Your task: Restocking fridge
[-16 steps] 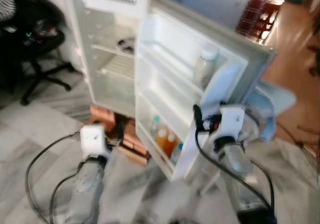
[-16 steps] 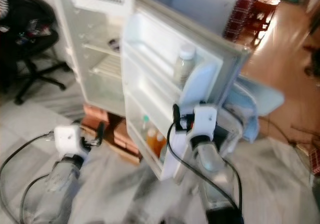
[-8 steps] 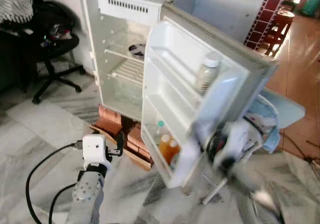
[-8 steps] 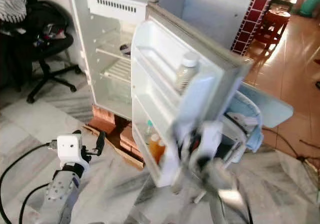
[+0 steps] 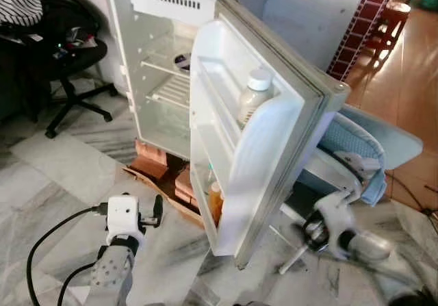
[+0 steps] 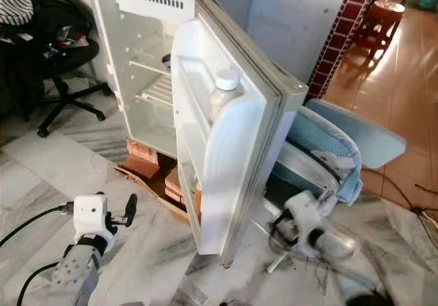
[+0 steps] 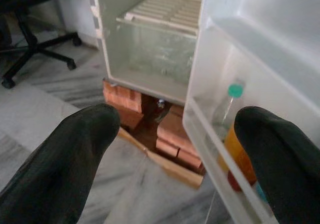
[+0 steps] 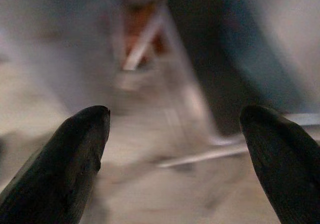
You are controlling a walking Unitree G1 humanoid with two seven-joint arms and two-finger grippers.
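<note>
The left gripper [image 7: 170, 149] hangs low over the marble floor [image 5: 55, 176] with its fingers spread wide and empty, facing the fridge [image 5: 161, 66], with bare floor between them. The right gripper [image 8: 175, 149], likewise spread and empty, sits low just beyond the outer edge of the open fridge door [image 5: 263, 142], near a pale blue seat [image 5: 359, 152]. The door's upper shelf holds a white-capped bottle [image 5: 254, 97], the lower an orange bottle [image 7: 235, 151]. No writing is legible. The fridge stands on bricks [image 7: 175, 134]; an office chair [image 5: 65, 59] stands to the left.
</note>
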